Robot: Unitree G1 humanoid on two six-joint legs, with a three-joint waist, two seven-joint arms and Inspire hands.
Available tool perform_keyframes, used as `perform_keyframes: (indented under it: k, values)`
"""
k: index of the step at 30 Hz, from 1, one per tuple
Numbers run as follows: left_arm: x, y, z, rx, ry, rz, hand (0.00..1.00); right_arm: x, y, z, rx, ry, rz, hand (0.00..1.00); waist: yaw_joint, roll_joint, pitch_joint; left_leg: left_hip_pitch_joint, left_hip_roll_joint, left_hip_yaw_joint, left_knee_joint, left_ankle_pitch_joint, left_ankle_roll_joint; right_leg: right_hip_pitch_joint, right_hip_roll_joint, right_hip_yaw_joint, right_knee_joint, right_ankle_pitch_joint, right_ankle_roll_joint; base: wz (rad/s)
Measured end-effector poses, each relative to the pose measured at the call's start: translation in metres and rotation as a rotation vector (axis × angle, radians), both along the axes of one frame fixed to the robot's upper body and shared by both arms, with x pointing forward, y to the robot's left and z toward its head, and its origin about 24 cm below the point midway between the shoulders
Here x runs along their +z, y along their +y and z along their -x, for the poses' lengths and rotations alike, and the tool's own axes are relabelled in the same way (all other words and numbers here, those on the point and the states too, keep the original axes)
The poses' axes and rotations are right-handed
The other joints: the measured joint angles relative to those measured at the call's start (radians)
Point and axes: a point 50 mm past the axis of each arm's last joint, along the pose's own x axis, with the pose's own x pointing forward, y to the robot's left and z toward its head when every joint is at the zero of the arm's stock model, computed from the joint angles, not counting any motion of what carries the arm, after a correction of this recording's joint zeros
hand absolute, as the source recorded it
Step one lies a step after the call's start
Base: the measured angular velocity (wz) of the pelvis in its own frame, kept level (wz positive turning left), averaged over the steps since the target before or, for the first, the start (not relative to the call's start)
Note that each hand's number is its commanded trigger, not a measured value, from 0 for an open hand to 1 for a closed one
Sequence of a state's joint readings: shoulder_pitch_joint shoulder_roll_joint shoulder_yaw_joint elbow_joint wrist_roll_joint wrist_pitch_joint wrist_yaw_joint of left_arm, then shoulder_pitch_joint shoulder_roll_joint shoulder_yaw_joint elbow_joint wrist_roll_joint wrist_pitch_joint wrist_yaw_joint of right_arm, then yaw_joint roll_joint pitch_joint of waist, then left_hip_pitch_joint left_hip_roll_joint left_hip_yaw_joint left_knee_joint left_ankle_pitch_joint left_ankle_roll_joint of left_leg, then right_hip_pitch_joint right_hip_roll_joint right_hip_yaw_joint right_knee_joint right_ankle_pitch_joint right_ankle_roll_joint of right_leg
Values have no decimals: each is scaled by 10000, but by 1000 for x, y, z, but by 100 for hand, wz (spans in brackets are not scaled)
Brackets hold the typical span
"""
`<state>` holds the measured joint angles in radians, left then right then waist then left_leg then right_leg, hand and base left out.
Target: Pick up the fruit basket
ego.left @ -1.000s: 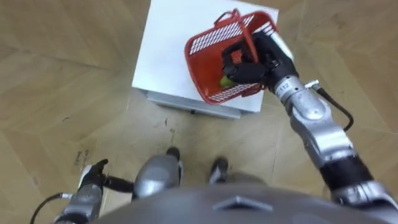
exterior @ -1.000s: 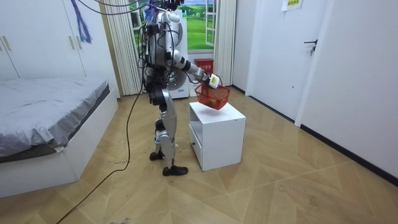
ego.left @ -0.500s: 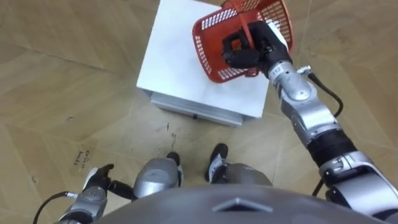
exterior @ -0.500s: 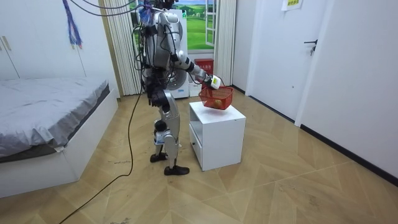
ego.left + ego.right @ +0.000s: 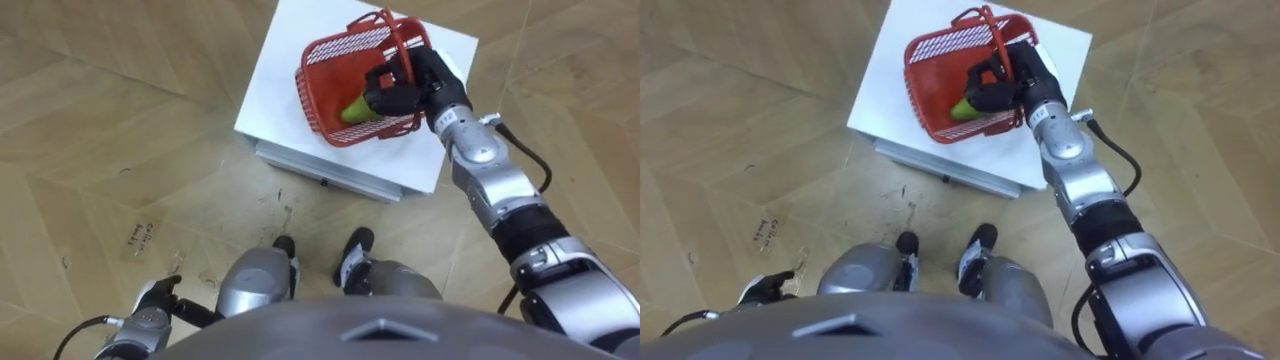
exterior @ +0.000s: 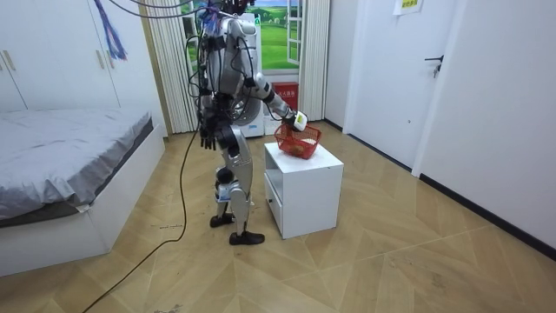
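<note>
Fruit basket (image 5: 335, 45), red with a mesh wall, hanging tilted over the top of the white cabinet (image 5: 275, 100), toward its far right part, open side turned mostly up. Cannot tell whether its bottom touches the cabinet top or hangs just above it. Inside, one green-yellow fruit (image 5: 355, 108), lying against the lower wall. Right hand (image 5: 408, 85) closed on the red handle (image 5: 395, 42), dark fingers curled firmly round it, arm stretched forward from the lower right. Left hand (image 5: 150, 308) low at the robot's left side, well apart from the cabinet and holding nothing; in the room view fingers loose and pointing down beside the hip. In that same view, standing upright on the wooden floor (image 6: 373, 261), just before the cabinet's front, right arm reaching out toward the room view's right with the basket at the end of it. Grey bed (image 6: 69, 148) at the room view's left, well apart from the cabinet.
</note>
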<state>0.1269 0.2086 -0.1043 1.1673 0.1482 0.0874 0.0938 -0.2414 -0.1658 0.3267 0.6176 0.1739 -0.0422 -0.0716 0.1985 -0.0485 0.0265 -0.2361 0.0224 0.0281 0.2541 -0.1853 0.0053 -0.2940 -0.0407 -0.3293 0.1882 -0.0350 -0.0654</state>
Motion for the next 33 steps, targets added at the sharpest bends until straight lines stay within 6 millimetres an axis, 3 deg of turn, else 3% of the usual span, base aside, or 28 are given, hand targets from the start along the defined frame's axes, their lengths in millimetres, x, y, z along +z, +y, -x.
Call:
perform_keyframes:
  k: [3, 4, 5, 6, 7, 8, 20, 33]
  values:
    - [0, 0, 0, -7, 18, 52, 0, 1, 2, -2, -22, -38, -111, 100, 7, 14, 0, -154, 1, 25, 24, -1, 2, -105, -9, -19, -1, 0, 0, 1]
    - [0, 0, 0, -11, 20, 76, 0, 2, 2, -3, -29, -49, -126, 84, 5, 19, -1, -153, 4, 25, 27, -1, 2, -120, -10, -29, -1, 0, 0, 5]
    - [0, -1, 0, -23, 26, 127, 0, 1, 2, -3, -95, 15, -167, 76, 3, 32, -1, -159, 9, 23, 27, 0, 3, -123, -14, -53, 0, 0, 0, 5]
    - [0, -1, -1, -27, 25, 157, 0, -1, 1, -3, -146, 115, -123, 50, 8, 38, -4, -160, 12, 24, 27, 0, 3, -123, -13, -56, 3, -1, 2, 4]
    - [0, -1, -1, -33, 26, 170, 0, -2, 0, -3, -172, 145, -100, 11, 8, 43, -1, -162, 12, 24, 26, 0, 3, -123, -13, -58, 2, -2, 3, 0]
    - [0, -1, 0, -81, 50, 179, 0, -3, -1, -3, -246, 197, -52, 2, 3, 52, -1, -165, 12, 25, 25, 0, 3, -123, -13, -60, 3, -3, 5, 0]
    - [0, -3, -2, -203, -4, 132, 0, -22, -8, 7, -699, 874, 421, 0, 21, 130, 2, -227, 12, 23, 30, -5, 9, -150, -36, -152, 5, -36, 22, 1]
    - [1, -3, -9, -278, -395, 57, 0, -25, -3, 11, -523, 975, 527, 0, 14, 96, -24, -317, 14, 36, 12, -3, 10, -264, -39, -152, 15, -40, 21, 0]
